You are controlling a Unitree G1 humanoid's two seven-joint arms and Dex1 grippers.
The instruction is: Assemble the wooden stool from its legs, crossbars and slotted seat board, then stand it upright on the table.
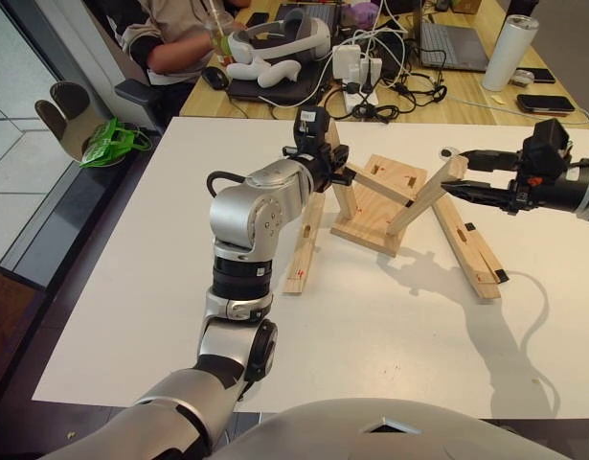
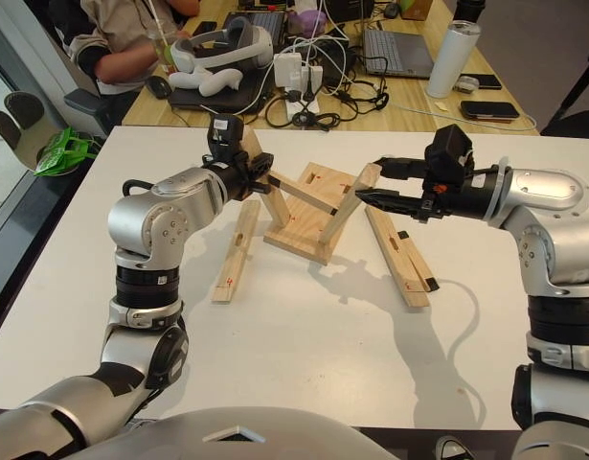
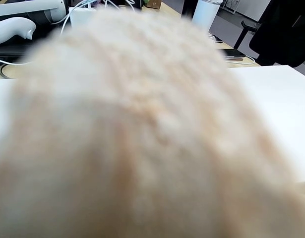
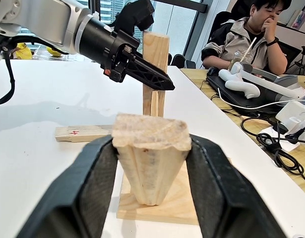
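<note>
Two legs [image 2: 276, 208] meet the seat board [image 2: 308, 213]; the right gripper [image 4: 151, 166] pinches the tilted leg [image 2: 348, 205]. Blurred wood [image 3: 142, 139] is the leg the left gripper holds.

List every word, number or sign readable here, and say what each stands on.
One number reads clearly.
Red mark on the loose wooden leg: 4.
White label by the left gripper: print too small to read.

Matt, unvarnished pale wood leg [image 4: 151, 163]
</note>
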